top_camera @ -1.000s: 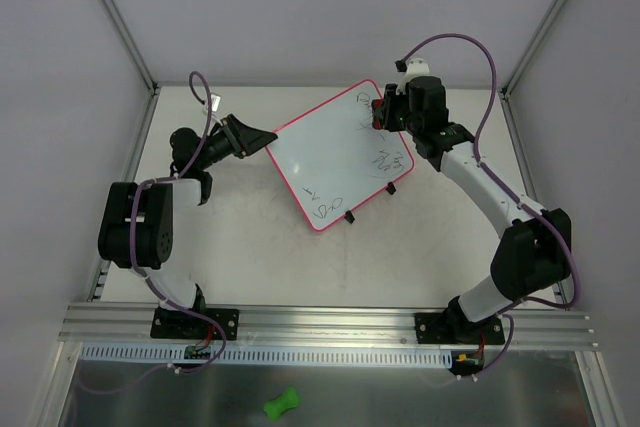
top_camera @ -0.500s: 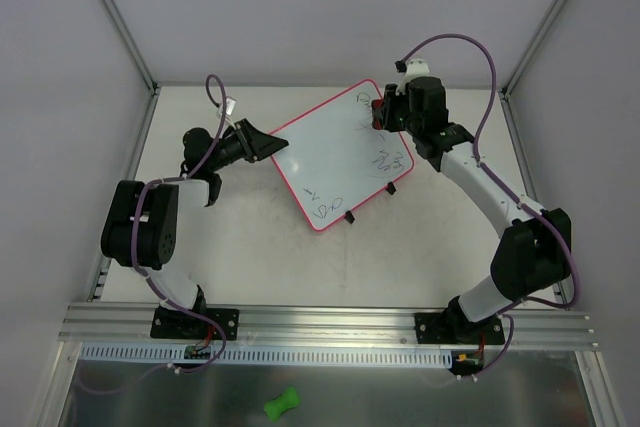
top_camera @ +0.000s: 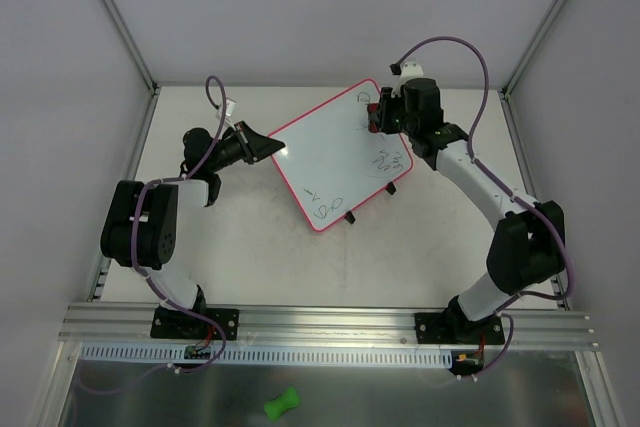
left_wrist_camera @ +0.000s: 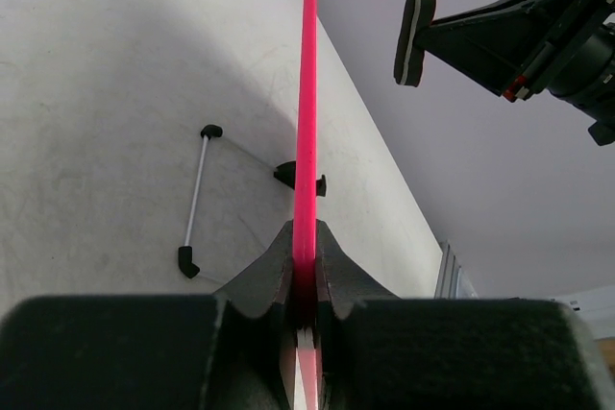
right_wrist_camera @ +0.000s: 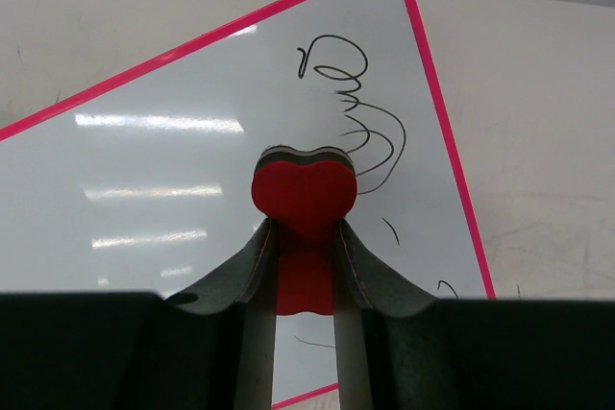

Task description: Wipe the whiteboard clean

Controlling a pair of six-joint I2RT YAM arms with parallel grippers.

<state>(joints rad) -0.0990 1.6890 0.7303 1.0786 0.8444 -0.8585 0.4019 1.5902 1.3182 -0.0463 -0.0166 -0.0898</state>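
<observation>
The whiteboard (top_camera: 335, 152) lies tilted on the table, white with a pink rim and dark scribbles near its right corner and lower edge. My left gripper (top_camera: 275, 147) is shut on its left rim; in the left wrist view the pink rim (left_wrist_camera: 308, 93) runs edge-on up from between the jaws of that gripper (left_wrist_camera: 305, 256). My right gripper (top_camera: 378, 117) is shut on a red bone-shaped eraser (right_wrist_camera: 304, 191), held over the board's far corner just below a curly scribble (right_wrist_camera: 356, 112). The whiteboard (right_wrist_camera: 192, 132) fills most of the right wrist view.
Small black feet (top_camera: 351, 217) stick out from the board's near edge. A thin metal stand rod (left_wrist_camera: 195, 199) lies on the table under the board. A green bone-shaped object (top_camera: 281, 404) lies beyond the front rail. Walls enclose the table on three sides.
My left gripper moved right onto the board's left rim and closed on it. The right gripper with the eraser shifted slightly left over the far corner.
</observation>
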